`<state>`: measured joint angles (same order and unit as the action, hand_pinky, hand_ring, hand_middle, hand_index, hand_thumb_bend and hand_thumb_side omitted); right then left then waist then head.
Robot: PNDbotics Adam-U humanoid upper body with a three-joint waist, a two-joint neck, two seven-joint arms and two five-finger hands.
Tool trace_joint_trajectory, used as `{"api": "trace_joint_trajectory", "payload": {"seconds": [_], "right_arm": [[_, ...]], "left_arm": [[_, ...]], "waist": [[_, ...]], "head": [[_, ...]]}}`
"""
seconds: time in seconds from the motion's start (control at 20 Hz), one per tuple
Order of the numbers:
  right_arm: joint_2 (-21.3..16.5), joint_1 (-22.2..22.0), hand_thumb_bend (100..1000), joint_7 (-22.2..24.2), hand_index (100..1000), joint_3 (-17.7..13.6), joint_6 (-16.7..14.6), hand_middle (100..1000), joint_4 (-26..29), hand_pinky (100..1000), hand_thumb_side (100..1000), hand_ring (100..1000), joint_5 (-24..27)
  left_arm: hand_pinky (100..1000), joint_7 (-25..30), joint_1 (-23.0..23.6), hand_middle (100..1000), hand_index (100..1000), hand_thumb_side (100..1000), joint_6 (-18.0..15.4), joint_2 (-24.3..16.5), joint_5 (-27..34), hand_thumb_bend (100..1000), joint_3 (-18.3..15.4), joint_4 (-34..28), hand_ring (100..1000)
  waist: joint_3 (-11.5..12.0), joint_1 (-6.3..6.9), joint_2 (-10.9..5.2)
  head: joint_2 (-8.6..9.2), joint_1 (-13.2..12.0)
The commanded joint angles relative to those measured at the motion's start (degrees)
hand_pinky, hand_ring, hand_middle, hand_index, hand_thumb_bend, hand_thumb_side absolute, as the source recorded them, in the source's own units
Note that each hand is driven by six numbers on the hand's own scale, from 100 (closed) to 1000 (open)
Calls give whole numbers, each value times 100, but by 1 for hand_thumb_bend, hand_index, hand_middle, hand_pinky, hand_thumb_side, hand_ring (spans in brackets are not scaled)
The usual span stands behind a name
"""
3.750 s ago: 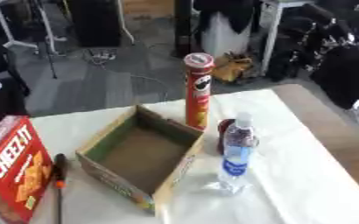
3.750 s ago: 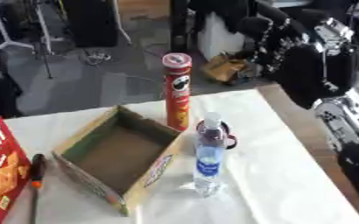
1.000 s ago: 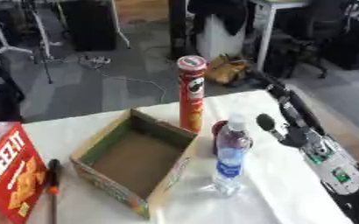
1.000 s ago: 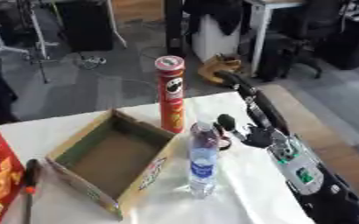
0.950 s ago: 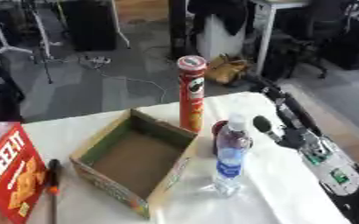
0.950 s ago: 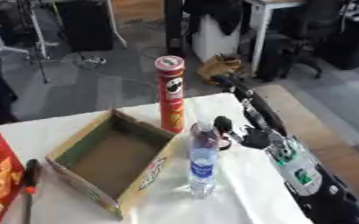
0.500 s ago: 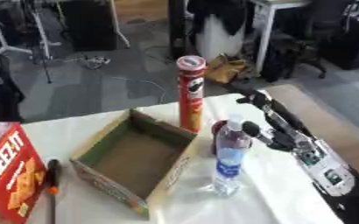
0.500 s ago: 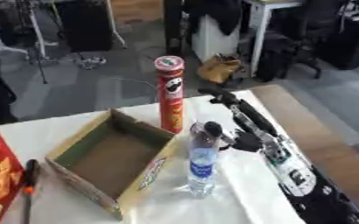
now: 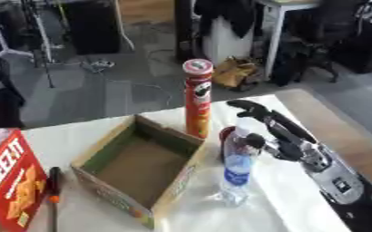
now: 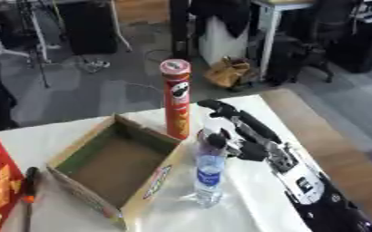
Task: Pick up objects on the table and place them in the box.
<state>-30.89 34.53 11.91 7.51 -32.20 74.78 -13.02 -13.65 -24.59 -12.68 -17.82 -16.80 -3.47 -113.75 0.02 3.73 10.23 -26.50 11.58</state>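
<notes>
A tall red crisp tube (image 9: 197,103) stands upright at the far corner of an open cardboard box (image 9: 102,146). Just right of the box stands a clear water bottle (image 9: 236,168) with a blue label. A dark red round thing (image 9: 225,138) is partly hidden behind it. My right hand (image 9: 289,145) reaches in from the lower right, open. Its straight fingers (image 9: 256,112) stretch past the bottle toward the tube, and its thumb lies close to the bottle's top. It holds nothing. My left hand does not show.
A red cracker box (image 9: 8,180) stands at the left edge, with an orange-and-black screwdriver (image 9: 52,195) lying beside it. A white cloth (image 9: 197,213) covers the table. The table's bare wooden edge (image 9: 332,118) runs along the right. Beyond it are floor, chairs and stands.
My right hand has come in from the right and moved left, from beside the bottle to just behind its top, fingers now near the tube. The things on the table stay put.
</notes>
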Motion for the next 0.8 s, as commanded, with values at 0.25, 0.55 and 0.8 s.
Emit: {"api": "trace_joint_trajectory", "payload": {"seconds": [0.25,0.55,0.8], "right_arm": [[-148,46,675,1051,1000,-122,62,978,219,936,1000,1000,-54],[-196,54,681,1068,1000,-214,7,970,151,937,1000,1000,-264],[-203,69,658,709,1000,-268,-93,963,256,932,1000,1000,-190]], "left_arm": [[1000,8,-45,884,899,1000,17,-74,15,100,-32,-84,970],[1000,30,-31,879,895,1000,22,-65,23,100,-28,-84,969],[1000,58,-16,876,893,1000,25,-74,41,100,-31,-84,969]], "waist": [[-11,-23,-77],[-6,-12,-56],[-6,0,-18]], "head": [[48,34],[100,72],[147,96]]}}
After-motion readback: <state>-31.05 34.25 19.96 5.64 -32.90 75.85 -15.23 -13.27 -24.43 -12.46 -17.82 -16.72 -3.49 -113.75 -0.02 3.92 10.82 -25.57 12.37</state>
